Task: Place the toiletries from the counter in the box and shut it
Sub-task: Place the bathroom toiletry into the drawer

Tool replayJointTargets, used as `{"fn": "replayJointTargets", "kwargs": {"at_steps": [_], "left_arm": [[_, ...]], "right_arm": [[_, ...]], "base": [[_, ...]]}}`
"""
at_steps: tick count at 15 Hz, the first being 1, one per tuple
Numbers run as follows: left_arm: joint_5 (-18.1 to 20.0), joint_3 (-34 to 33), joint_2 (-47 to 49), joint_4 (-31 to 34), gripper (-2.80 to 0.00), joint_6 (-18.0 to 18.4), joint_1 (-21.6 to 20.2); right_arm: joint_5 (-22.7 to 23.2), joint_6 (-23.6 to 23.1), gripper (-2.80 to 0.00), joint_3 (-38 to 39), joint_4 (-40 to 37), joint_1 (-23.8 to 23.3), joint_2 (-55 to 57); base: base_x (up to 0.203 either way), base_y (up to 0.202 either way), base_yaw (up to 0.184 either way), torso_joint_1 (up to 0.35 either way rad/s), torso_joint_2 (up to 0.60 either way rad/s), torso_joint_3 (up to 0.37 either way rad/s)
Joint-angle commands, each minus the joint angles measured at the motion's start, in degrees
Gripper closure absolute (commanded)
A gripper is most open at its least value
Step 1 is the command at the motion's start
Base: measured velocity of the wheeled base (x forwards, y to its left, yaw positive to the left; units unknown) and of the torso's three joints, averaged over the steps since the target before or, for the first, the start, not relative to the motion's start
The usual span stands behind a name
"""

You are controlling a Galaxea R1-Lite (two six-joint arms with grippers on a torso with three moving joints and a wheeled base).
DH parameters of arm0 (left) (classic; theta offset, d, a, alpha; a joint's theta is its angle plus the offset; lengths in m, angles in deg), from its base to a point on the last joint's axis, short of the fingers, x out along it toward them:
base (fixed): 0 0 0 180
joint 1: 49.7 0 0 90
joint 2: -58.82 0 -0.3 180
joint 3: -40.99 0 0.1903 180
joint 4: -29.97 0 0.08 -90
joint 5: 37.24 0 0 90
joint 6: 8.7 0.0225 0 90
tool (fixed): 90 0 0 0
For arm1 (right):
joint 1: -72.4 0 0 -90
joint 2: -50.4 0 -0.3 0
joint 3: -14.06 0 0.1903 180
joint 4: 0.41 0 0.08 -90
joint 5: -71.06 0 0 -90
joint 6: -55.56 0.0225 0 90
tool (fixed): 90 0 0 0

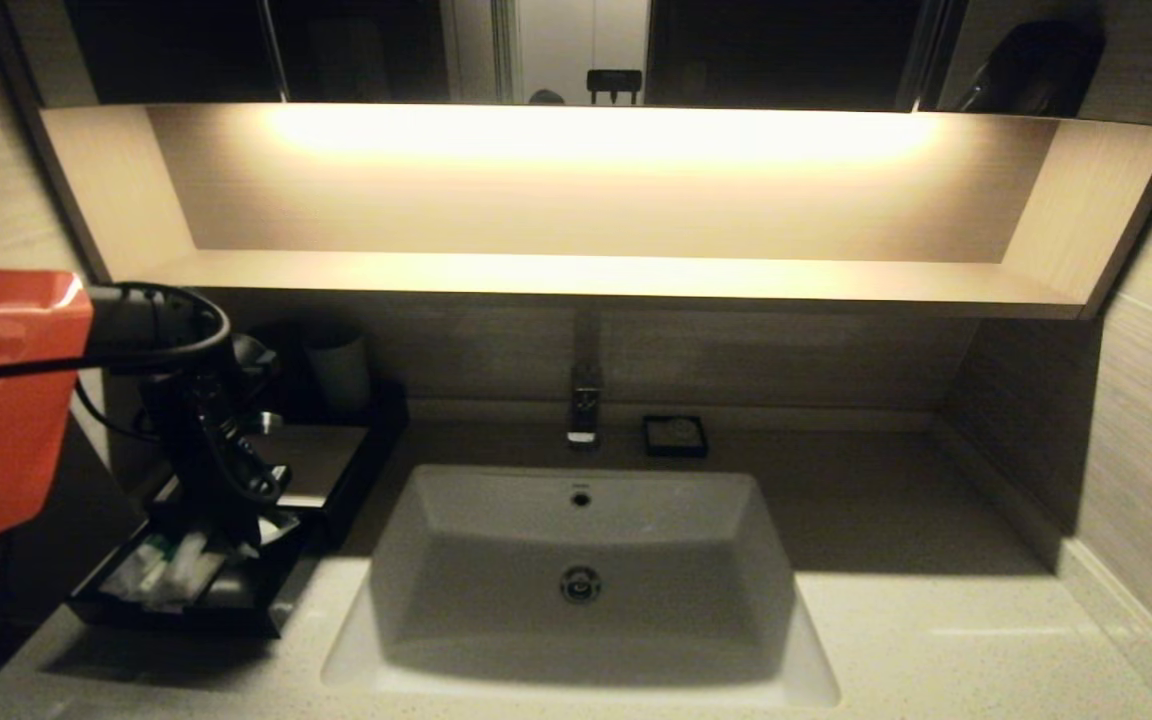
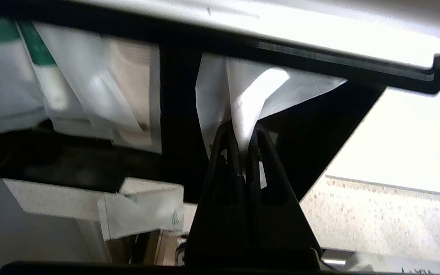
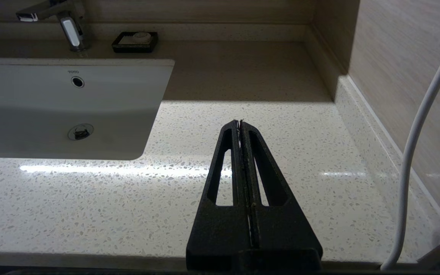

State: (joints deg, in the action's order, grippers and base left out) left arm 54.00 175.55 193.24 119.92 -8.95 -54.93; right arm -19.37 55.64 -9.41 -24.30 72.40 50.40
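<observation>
White sachet (image 2: pixel 243 103) between left pincer (image 2: pixel 243 133) tips

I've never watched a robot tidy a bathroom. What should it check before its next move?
1. Left gripper pinching the white sachet: ok.
2. Sachet above the black slide-out drawer of the black box with pale top: ok.
3. Drawer open: ok.
4. Other white, green-marked toiletries already in drawer: ok.
5. No toiletries left on the speckled stone counter: cannot tell.
6. Right gripper shut and idle over the counter: ok.
</observation>
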Motion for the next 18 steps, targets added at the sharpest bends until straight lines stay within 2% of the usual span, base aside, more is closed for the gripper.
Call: {"fn": "replayJointTargets", "kwargs": {"at_steps": [1, 18], "left_arm": [[-0.01, -0.01, 0.16, -0.43, 0.0, -0.02, 0.04], [-0.63, -0.1, 0.85, -5.5, 0.0, 0.07, -0.04]], "right_arm": [[0.0, 0.01, 0.0, 0.01, 0.0, 0.02, 0.0], [0.0, 0.01, 0.0, 0.01, 0.0, 0.0, 0.0]], "base": [[0.0, 0.0, 0.0, 0.0, 0.0, 0.0], [0.0, 0.0, 0.0, 0.0, 0.0, 0.0]]}}
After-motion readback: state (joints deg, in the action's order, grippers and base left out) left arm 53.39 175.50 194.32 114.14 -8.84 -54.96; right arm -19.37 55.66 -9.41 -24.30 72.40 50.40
